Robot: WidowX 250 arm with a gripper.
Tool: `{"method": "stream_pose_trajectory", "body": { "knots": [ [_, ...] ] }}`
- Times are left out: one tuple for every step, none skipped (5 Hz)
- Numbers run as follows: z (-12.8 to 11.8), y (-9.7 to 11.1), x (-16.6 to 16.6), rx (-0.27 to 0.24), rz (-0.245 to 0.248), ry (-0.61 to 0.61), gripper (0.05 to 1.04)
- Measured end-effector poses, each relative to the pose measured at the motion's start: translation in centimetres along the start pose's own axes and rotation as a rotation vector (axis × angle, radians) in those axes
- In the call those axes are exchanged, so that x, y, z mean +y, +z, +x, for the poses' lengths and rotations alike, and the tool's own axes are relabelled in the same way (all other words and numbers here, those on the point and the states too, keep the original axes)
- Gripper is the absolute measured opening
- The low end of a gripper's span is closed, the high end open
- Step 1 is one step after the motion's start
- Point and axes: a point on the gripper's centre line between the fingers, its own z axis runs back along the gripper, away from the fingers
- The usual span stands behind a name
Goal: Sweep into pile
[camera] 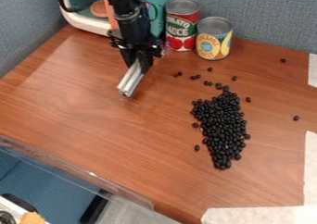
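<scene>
Pinches a metal bar (131, 81) in the claw (142, 65), well apart from the beans (223, 126) heaped and scattered on the surface (111, 135).

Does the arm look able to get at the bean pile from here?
Probably yes: the gripper, holding a silver bar, hangs near the bean pile, with only low stray beans near the path; the cans stand farther back.

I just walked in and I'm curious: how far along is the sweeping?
Most of the black beans already lie in one pile. In hand: the gripper holds a silver metal bar, away from the pile. Left: scattered beans, some near the two food cans, others toward the right edge, lie outside it.
</scene>
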Motion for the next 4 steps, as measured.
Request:
{"method": "stream_pose_trajectory", "body": {
  "knots": [
    [1.6, -1.3, 0.3, 0.033, 0.029, -0.061, 0.366],
    [2.7, -2.4, -0.3, 0.068, 0.023, -0.101, 0.366],
    [3.9, -2.8, -1.9, 0.081, 0.028, -0.156, 0.366],
    [4.1, -3.1, -3.7, 0.092, 0.051, -0.216, 0.366]
  ]
}}
